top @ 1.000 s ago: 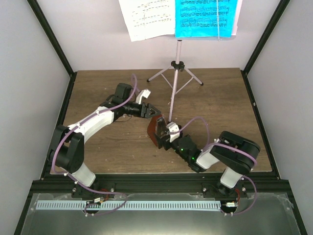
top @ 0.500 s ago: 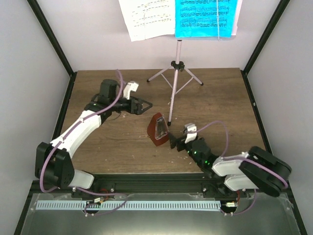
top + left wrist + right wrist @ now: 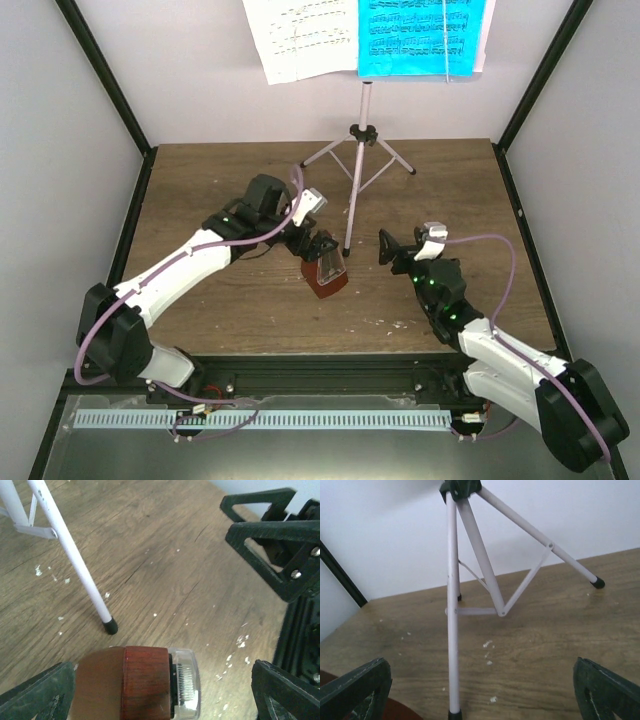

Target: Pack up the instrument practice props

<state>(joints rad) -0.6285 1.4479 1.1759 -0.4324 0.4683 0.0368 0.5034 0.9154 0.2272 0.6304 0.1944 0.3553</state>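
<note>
Left pincer [image 3: 311,241] spread wide, straddling the metronome [image 3: 131,681] and pinching nothing. It sits on the table [image 3: 200,180], just beside the stand's [image 3: 357,170] near foot. It looks light and rigid, but the clear cover is likely slick and brittle, so I'd grip the wooden flanks. Brown pyramid, reddish band.

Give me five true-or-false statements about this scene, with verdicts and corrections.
1. The left gripper and right gripper are both open. True.
2. The metronome sits between the left gripper's spread fingers. True.
3. The right gripper holds the metronome. False: it is empty and apart from it.
4. On the music stand, the cyan sheet sits right of the white sheet in the top view. True.
5. The music stand is folded and lying flat. False: it stands upright on its spread legs.
</note>
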